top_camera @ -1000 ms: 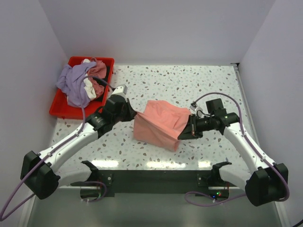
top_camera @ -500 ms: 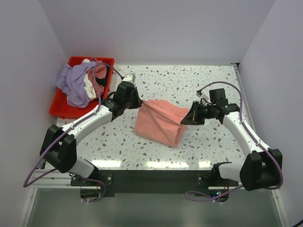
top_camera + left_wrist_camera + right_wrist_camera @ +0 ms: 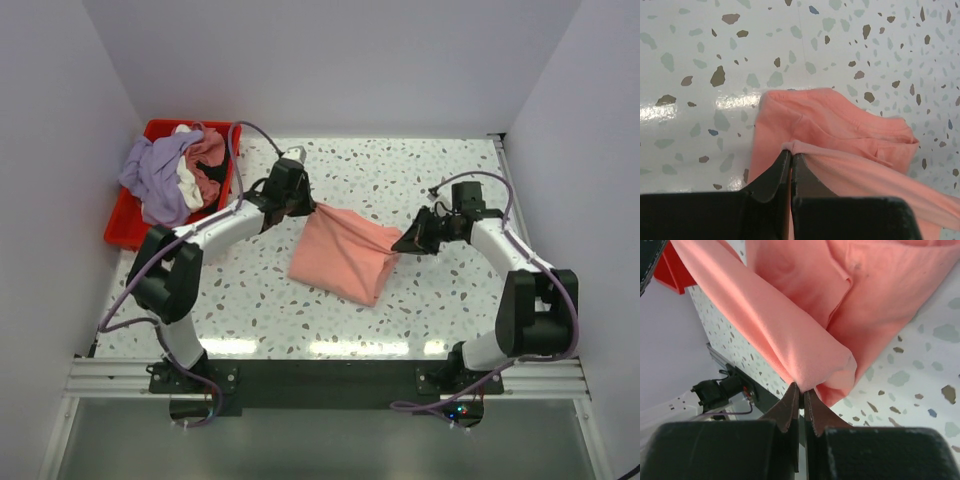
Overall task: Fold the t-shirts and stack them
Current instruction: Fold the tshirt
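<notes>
The salmon-pink t-shirt [image 3: 345,253] hangs between both grippers over the middle of the table, its lower part resting on the surface. My left gripper [image 3: 312,208] is shut on its upper left corner; the pinched hem [image 3: 792,145] shows in the left wrist view. My right gripper [image 3: 403,244] is shut on its right corner, with the cloth [image 3: 790,335] bunched above the jaws in the right wrist view. The lavender tee [image 3: 152,180], the white tee [image 3: 188,184] and the dusty rose tee [image 3: 208,152] lie crumpled in the red bin.
The red plastic bin [image 3: 125,226] stands at the back left of the speckled table [image 3: 440,300]. White walls close in the left, back and right sides. The black rail runs along the near edge.
Both grippers have moved toward the back of the table, carrying the salmon-pink shirt's top edge with them. The shirt has slid away from the near edge.
</notes>
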Robot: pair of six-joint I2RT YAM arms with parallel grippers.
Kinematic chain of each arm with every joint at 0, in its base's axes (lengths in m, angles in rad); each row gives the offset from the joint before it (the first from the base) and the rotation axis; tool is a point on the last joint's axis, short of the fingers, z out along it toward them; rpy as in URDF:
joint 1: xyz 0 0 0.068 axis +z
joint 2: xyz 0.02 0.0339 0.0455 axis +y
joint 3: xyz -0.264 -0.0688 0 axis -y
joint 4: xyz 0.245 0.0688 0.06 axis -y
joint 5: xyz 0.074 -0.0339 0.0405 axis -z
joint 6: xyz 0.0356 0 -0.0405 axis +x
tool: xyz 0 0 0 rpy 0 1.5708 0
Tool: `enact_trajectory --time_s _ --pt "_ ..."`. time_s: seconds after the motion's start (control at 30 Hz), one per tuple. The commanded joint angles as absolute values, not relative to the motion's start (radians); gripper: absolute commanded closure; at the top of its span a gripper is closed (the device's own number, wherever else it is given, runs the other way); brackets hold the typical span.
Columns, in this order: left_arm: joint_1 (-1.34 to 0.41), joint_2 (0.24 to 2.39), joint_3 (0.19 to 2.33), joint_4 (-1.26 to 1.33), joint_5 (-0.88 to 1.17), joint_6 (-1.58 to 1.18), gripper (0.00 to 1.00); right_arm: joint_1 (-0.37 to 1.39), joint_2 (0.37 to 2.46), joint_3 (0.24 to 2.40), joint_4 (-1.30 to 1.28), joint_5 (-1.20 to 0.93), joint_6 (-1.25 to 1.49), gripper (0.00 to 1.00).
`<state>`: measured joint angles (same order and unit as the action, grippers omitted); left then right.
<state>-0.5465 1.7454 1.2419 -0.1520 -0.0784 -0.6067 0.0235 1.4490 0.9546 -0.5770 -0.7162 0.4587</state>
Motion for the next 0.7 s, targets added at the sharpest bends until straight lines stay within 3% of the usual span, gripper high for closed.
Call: enact_trajectory --time_s 0.0,0.1,0.13,0.17,0.23,0.27,0.33,0.37,0.4,0.47,0.6,0.67 --pt "-0.515 1.815 1.324 -0.084 -0.114 -0.574 1.00 0.003 1.506 0.991 -0.484 -0.692 0.437 1.00" --pt "-0.514 1.880 1.353 -0.061 -0.110 -0.572 1.00 -0.024 1.568 1.018 -0.410 -0.599 0.431 1.00" --pt "-0.512 1.896 1.361 -0.051 -0.107 -0.568 1.00 -0.029 1.586 1.031 -0.405 -0.560 0.425 0.95" --pt "-0.512 1.929 1.367 -0.037 -0.104 -0.563 0.85 -0.029 1.624 1.045 -0.405 -0.511 0.428 0.73" --pt "-0.511 1.966 1.428 -0.064 -0.097 -0.552 0.74 -0.029 1.653 1.087 -0.403 -0.472 0.417 0.41" --pt "-0.511 1.991 1.452 -0.087 -0.097 -0.549 0.58 -0.028 1.661 1.103 -0.405 -0.474 0.408 0.24" --pt "-0.512 1.988 1.477 -0.112 -0.094 -0.540 0.35 -0.028 1.657 1.140 -0.428 -0.474 0.390 0.18" --pt "-0.512 1.964 1.468 -0.109 -0.092 -0.540 0.15 -0.028 1.645 1.144 -0.433 -0.477 0.385 0.15" --pt "-0.512 1.944 1.438 -0.088 -0.089 -0.540 0.04 -0.028 1.605 1.132 -0.428 -0.486 0.387 0.15" --pt "-0.514 1.883 1.395 -0.057 -0.069 -0.545 0.00 -0.022 1.557 1.102 -0.405 -0.524 0.409 0.01" --pt "-0.518 1.793 1.283 -0.028 -0.025 -0.564 0.00 0.055 1.457 1.017 -0.422 -0.511 0.413 0.01" --pt "-0.525 1.743 1.225 -0.034 -0.021 -0.575 0.00 0.144 1.410 1.003 -0.452 -0.360 0.420 0.01"
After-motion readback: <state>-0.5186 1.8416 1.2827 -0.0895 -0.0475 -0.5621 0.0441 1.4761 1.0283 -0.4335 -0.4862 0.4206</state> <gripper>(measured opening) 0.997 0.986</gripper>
